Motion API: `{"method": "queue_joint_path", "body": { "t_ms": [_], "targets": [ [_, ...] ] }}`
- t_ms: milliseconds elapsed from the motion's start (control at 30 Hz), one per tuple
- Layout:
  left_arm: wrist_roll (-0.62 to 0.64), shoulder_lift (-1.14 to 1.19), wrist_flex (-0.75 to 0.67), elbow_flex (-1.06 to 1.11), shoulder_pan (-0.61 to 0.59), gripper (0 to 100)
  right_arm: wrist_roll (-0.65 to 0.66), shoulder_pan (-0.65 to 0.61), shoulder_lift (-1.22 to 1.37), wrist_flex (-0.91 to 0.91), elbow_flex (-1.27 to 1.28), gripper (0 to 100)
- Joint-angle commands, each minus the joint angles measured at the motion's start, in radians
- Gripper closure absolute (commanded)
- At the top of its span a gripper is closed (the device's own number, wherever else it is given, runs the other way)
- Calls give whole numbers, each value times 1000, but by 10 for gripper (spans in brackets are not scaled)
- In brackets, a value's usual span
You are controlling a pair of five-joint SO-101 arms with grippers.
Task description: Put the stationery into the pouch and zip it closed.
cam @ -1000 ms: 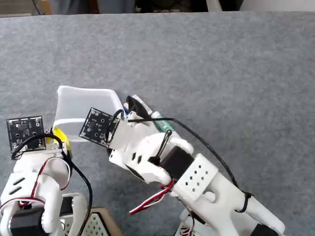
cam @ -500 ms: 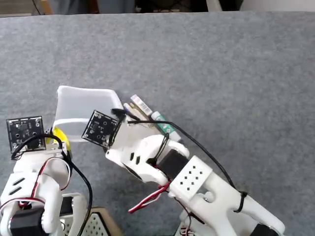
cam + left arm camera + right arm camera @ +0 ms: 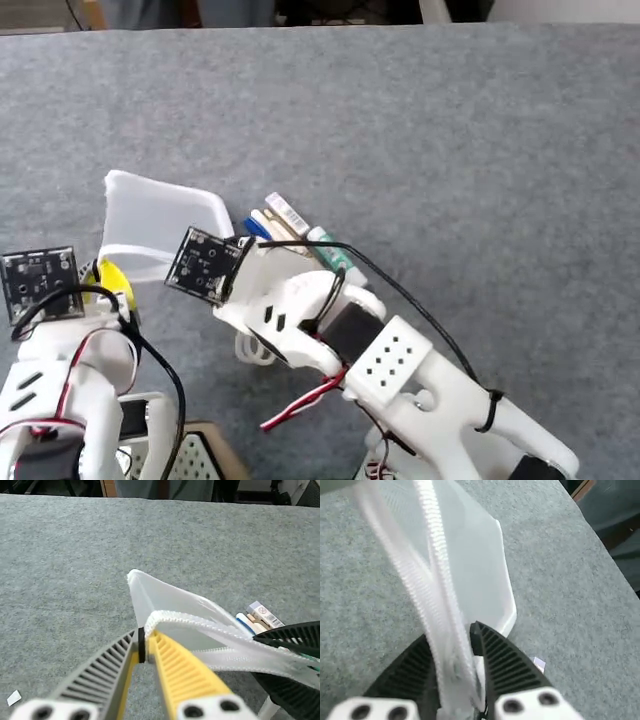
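The translucent white pouch [image 3: 155, 222] lies on the grey mat, its zipper edge lifted off the surface. My left gripper [image 3: 142, 638], with one grey and one yellow finger [image 3: 108, 282], is shut on one end of the pouch's [image 3: 172, 605] zipper edge. My right gripper [image 3: 451, 635] has black fingers closed around the white zipper band at the other end of the pouch [image 3: 470, 555]. The stationery [image 3: 292, 228], a few pens and a barcoded stick, lies on the mat just outside the pouch, beside the right arm. It also shows in the left wrist view as stationery [image 3: 256, 617].
The grey mat [image 3: 450, 140] stretches open to the back and right. A small white scrap [image 3: 539, 664] lies on the mat near the pouch. The right arm's white body [image 3: 400, 365] crosses the front middle.
The right gripper closed on the pouch's zipper edge. The left arm pulled back to the left, and the pouch shifted and tilted left, uncovering more of the pens.
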Motion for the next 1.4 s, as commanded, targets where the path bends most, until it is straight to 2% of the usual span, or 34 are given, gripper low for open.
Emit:
{"method": "queue_joint_path", "body": {
  "t_ms": [0,133,267,567,800,867,967,1067,1367],
  "targets": [
    [12,3,41,-131,16,923,17,0,-22,144,-117,986],
    [12,9,92,-174,16,856,17,-5,-22,293,-245,986],
    [6,8,104,-145,16,852,17,-5,-22,359,-321,986],
    [6,6,74,-51,16,852,17,-5,-38,414,-334,986],
    [9,12,21,-16,16,852,20,-92,-136,450,-328,986],
    [11,11,20,-18,15,880,21,-91,-145,448,-328,986],
    [9,5,14,-25,15,977,17,-91,-148,448,-328,986],
    [11,5,18,-25,15,954,17,-91,-150,448,-328,986],
    [6,3,23,-25,15,971,21,-91,-151,448,-328,985]
  ]
}}
